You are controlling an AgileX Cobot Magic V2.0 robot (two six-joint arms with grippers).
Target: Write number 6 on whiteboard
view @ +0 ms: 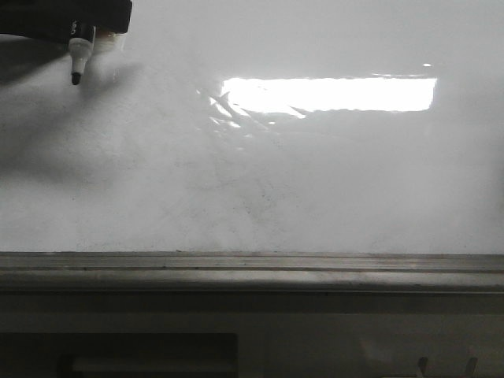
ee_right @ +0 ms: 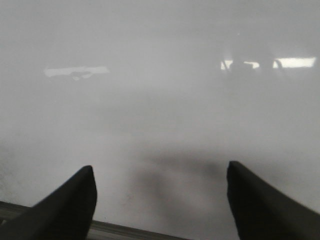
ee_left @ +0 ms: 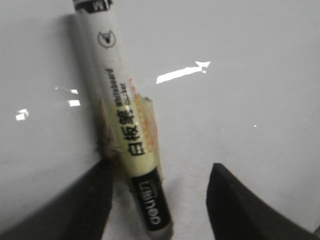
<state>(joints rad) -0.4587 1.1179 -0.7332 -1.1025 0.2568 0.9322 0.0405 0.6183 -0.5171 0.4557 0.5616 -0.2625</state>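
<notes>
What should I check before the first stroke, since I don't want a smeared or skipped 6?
1. Marker uncapped, dark tip exposed: ok.
2. Marker held firmly by the left pincer: cannot tell; the fingers stand apart and the marker lies between them.
3. Tip touching the whiteboard: cannot tell.
4. Writing area free of old strokes: ok, only faint grey smudges.
5. Right pincer open, empty and not in the front view: ok.

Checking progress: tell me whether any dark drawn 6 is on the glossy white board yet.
No, the glossy white whiteboard shows only faint grey smudges.
</notes>
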